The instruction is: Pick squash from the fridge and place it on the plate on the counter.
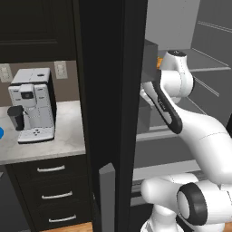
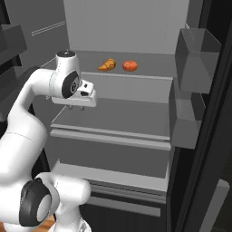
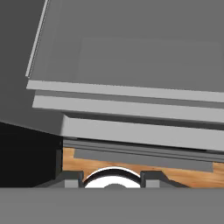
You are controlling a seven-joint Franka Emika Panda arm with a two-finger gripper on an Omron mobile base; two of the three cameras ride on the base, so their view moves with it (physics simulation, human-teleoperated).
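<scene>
Squash [image 2: 108, 65] on the fridge's [image 2: 122, 25] upper shelf [image 2: 152, 71], pincer [image 2: 76, 108] released

Left base view: the blue plate [image 1: 1, 132] shows partly at the left edge, on the marbled tabletop [image 1: 68, 129], near the white-and-black coffee machine [image 1: 34, 106]. The black fridge door [image 1: 106, 90], with its long grey handle [image 1: 107, 197], stands between the tabletop and the arm [image 1: 206, 145]. A bit of orange shows on the upper shelf, just beside the arm's upper end.

Right base view: the lumpy orange squash lies toward the left of the upper shelf, a rounder red-orange item [image 2: 130, 66] just beside it, apart. The pincer points down, over the left part of the lower shelf [image 2: 113, 118], apart from the squash.

Hand view: the two fingertips [image 3: 73, 180] stand wide apart, nothing held between them. Grey shelf edges cross above, with wooden floor [image 3: 192, 174] farther down.
</scene>
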